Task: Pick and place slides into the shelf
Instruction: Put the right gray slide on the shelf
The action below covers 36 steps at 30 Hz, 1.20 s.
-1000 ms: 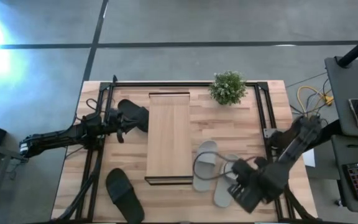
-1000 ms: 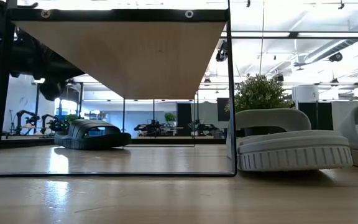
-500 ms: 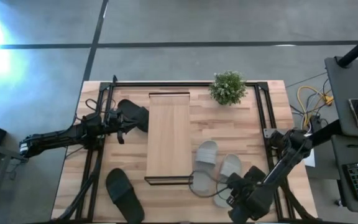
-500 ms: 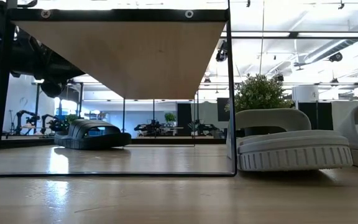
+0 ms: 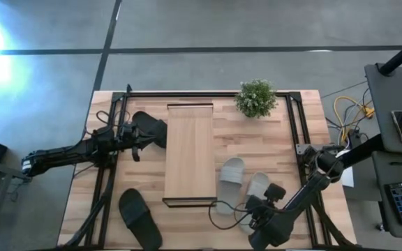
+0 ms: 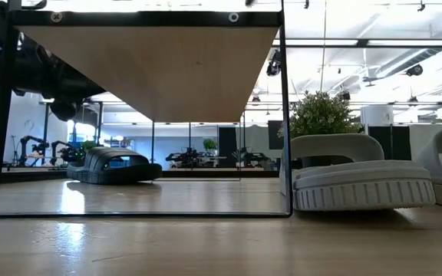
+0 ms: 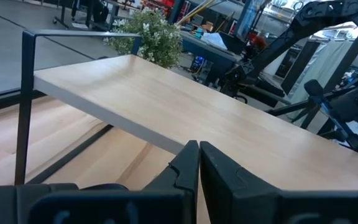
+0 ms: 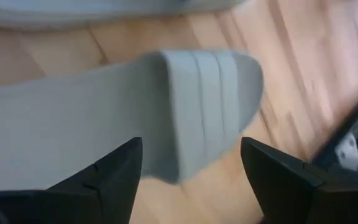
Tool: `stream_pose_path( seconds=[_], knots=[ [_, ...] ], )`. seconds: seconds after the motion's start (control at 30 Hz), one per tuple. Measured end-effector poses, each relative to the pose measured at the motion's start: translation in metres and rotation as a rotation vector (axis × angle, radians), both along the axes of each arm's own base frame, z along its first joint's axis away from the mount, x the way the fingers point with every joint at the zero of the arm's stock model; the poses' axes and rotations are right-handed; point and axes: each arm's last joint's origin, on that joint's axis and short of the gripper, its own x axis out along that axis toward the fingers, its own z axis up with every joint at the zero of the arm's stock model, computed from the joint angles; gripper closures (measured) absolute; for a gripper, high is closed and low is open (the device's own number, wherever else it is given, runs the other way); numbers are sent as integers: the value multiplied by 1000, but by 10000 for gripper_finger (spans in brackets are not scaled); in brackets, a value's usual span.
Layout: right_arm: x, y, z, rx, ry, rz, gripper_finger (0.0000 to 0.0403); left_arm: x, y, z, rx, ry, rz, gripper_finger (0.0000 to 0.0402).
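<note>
Wooden table (image 5: 271,146), shelf (image 5: 190,150) at centre, potted plant (image 5: 256,97), two grey slides (image 5: 232,171), two black slides (image 5: 139,217)

Grey slide (image 8: 104,118) cut off by edge, right pincer (image 5: 257,222) hidden under arm

Under the shelf (image 6: 148,61) lies open room, a grey slide (image 6: 363,180) flanking its right frame.

Grey slides (image 5: 230,171) beside shelf (image 5: 190,153), black slides (image 5: 139,217) opposite.
</note>
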Motion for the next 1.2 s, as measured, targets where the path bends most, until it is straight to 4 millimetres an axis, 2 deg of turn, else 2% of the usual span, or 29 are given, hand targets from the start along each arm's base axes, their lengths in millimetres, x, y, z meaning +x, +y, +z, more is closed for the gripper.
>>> stream_pose_path(
  seconds=[0.17, 0.57, 0.7, 0.8, 1.03, 1.2],
  knots=[
    [5, 2, -17, 57, -45, 39, 148, 1, 0, -2, -6, 23, 0, 402],
    [-3, -23, -43, -66, 51, 30, 184, 4, 1, -6, -21, 66, 0, 402],
    [-3, -29, -49, -80, 77, 17, 214, 5, 1, -7, -24, 78, -1, 402],
    [-5, -32, -51, -92, 91, 16, 253, 5, 1, -8, -27, 86, -1, 402],
    [-6, -28, -44, -56, 90, 19, 375, 6, 1, -9, -29, 90, -1, 402],
    [-16, -18, -17, -10, 38, 37, 389, 6, 1, -7, -28, 72, 0, 402]
  ],
)
